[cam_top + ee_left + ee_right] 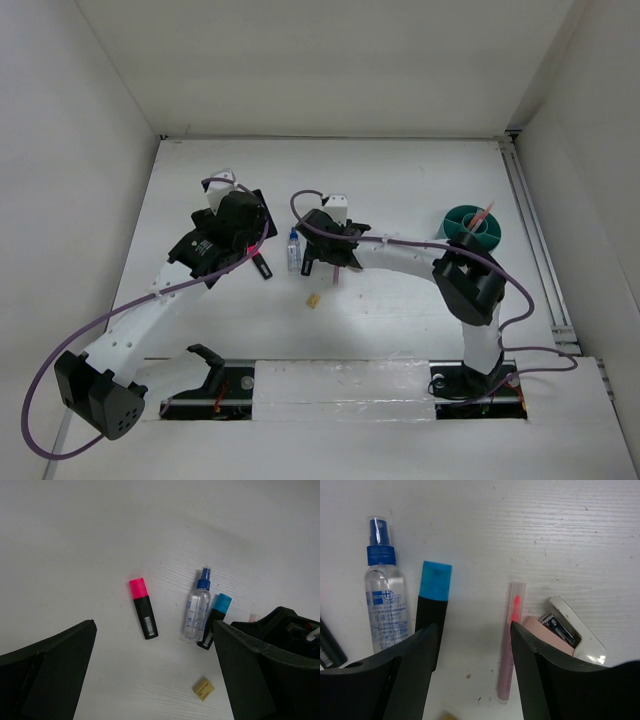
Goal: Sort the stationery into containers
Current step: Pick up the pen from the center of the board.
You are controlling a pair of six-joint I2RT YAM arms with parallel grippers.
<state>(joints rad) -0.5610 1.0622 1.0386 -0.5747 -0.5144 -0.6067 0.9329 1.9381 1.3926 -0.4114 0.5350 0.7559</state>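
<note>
Left jaws are held wide above the pink-capped marker [143,609]; right jaws are set partly apart, empty, over a slim pink pen near the blue-capped marker [434,605].

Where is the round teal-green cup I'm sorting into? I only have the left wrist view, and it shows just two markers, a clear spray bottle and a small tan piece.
Observer: The round teal-green divided cup stands on the right side of the white table, well away from those loose items.
Operator: Is anything in it yet?
Observer: Yes, one thin salmon pencil leans out over its rim.
Operator: And what is the right arm doing?
Observer: The right gripper is down low, jaws apart, with a slim pink pen lying flat between its fingers, close against one of them. I cannot tell whether that finger touches it.
</note>
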